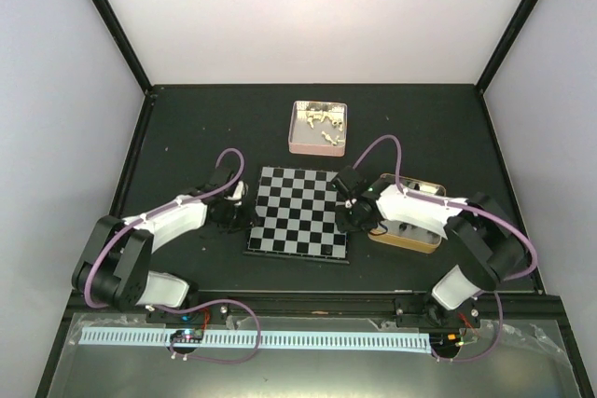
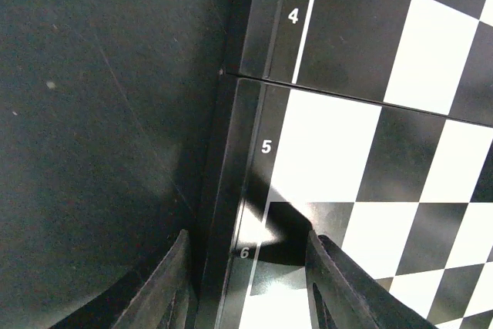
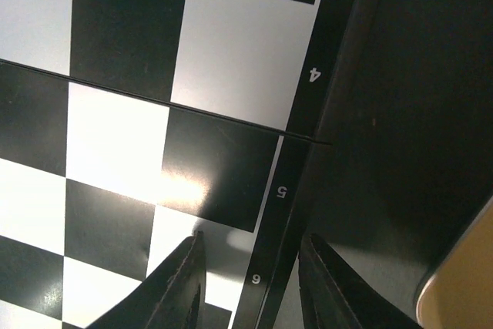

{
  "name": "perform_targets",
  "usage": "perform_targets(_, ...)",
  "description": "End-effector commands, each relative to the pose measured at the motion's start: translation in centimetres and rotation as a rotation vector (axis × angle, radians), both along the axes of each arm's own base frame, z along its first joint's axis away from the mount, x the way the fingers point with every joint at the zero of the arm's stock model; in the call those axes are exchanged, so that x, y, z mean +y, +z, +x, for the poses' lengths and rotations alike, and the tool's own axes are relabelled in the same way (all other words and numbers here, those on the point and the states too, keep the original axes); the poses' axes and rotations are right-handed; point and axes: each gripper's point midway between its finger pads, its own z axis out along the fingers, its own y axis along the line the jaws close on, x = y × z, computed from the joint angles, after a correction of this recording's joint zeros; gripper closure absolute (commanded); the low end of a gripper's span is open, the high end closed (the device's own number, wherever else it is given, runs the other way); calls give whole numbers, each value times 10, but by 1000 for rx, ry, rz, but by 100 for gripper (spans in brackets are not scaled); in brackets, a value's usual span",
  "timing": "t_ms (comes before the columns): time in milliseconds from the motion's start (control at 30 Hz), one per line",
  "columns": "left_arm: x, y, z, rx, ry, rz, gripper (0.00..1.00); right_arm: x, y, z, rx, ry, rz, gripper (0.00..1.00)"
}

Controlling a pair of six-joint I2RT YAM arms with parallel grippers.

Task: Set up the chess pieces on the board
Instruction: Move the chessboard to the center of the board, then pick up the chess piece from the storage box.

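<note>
The board point(image 1: 298, 212) lies flat in the middle of the dark table with no pieces on it. Several cream-white chess pieces point(image 1: 322, 121) lie in a pink tin point(image 1: 297, 142) behind it. My left gripper point(image 1: 241, 214) is low at the board's left edge. In the left wrist view the gripper point(image 2: 250, 283) is open and straddles the border by the numeral 6, one finger over the table and the other over the board point(image 2: 362, 136). My right gripper point(image 1: 353, 216) mirrors it at the right edge. There the gripper point(image 3: 250, 287) stands open astride the border of the board point(image 3: 131, 113), holding nothing.
A tan tin point(image 1: 410, 235) sits right of the board, partly under my right arm, and its corner point(image 3: 462, 283) shows in the right wrist view. Black frame posts and pale walls enclose the table.
</note>
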Motion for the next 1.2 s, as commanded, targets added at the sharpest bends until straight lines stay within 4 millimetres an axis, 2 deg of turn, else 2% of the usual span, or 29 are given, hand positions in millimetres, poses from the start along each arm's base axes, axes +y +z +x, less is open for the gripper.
perform_targets(0,-10,11,20,-38,-8,-12,59,37,13,27,-41,82,130,67)
perform_targets(233,-18,16,42,-56,-28,-5,59,57,24,56,-76,96,166,68)
perform_targets(333,-18,18,49,-63,-27,15,56,59,30,65,-111,101,174,67)
perform_targets(467,-12,23,56,-81,-11,54,51,47,46,82,-175,57,171,65)
perform_targets(567,-1,34,58,-119,20,101,47,23,69,93,-249,-11,161,60)
perform_targets(667,11,53,58,-185,49,138,40,3,103,98,-369,-29,168,51)
perform_targets(767,19,81,55,-267,63,146,35,-20,129,99,-467,-74,137,42)
perform_targets(867,26,115,48,-359,74,127,32,-59,140,98,-514,-188,65,37)
perform_targets(1033,31,170,31,-545,60,63,27,-133,118,80,-491,-409,-71,40)
perform_targets(1100,33,189,25,-632,51,37,23,-151,107,71,-461,-459,-111,44)
perform_targets(1167,34,205,19,-724,46,10,20,-161,93,61,-411,-483,-138,49)
